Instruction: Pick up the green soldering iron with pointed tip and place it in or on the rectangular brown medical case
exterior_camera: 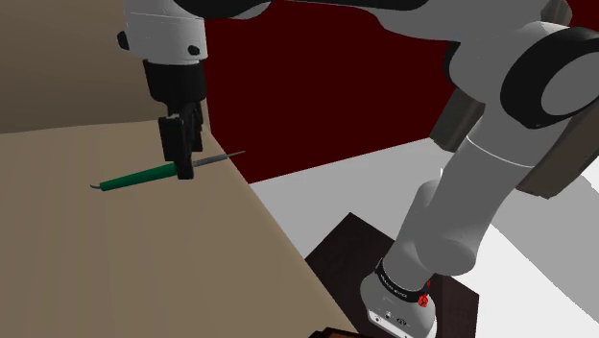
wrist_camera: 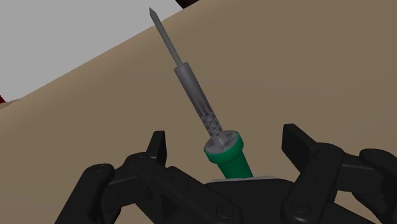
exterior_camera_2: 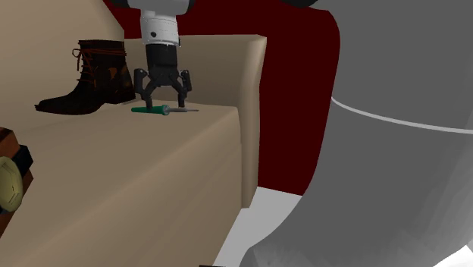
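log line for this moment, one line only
phase: pre-grasp | black gripper: fingers open, astride handle | green-handled soldering iron, grey pointed tip: lying on tan surface, not held

Green soldering iron inside spread hand, tan surface

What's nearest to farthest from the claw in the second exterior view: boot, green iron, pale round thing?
1. Green soldering iron, between the open fingers of the gripper.
2. Dark boot, toward the view's left.
3. Pale round thing, at the lower left edge.
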Available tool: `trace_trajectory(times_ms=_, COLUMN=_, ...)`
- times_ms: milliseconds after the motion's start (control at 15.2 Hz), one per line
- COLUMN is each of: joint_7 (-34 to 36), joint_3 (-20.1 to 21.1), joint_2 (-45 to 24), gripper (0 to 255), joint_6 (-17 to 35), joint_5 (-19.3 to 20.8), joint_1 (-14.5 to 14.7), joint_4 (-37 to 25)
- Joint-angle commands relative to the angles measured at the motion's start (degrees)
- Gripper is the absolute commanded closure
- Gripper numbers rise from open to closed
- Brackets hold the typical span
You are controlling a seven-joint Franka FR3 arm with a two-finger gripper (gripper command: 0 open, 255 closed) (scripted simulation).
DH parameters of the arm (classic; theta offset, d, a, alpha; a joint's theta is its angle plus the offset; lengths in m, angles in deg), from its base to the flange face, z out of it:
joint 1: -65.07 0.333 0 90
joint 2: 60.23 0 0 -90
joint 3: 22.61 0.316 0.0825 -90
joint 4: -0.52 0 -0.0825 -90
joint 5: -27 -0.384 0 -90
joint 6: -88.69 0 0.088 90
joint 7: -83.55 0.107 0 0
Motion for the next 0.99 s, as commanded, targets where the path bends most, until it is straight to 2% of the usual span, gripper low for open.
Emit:
trace_trajectory(times_ms=0, joint_7=-0.1, joint_3=0.0, joint_2=0.2, gripper=0, joint_6=1.0, joint_5=-0.1, joint_1=0.0, joint_4=1.2)
trace_trajectory(times_ms=462, joint_7=-0.1, joint_3=0.0, joint_2=0.2, gripper=0, joint_6=1.0, joint_5=-0.1, joint_1=0.0, joint_4=1.1)
trace_trajectory(times_ms=528, joint_7=-0.1, joint_3=0.0, joint_2=0.2, gripper=255, joint_6=1.0, joint_5=-0.1, joint_1=0.0, joint_4=1.1)
trace_trajectory(times_ms=924, joint_7=-0.1, joint_3=0.0, joint_2=0.2, gripper=255, joint_6=0.9, joint_5=-0.1, joint_1=0.0, joint_4=1.1)
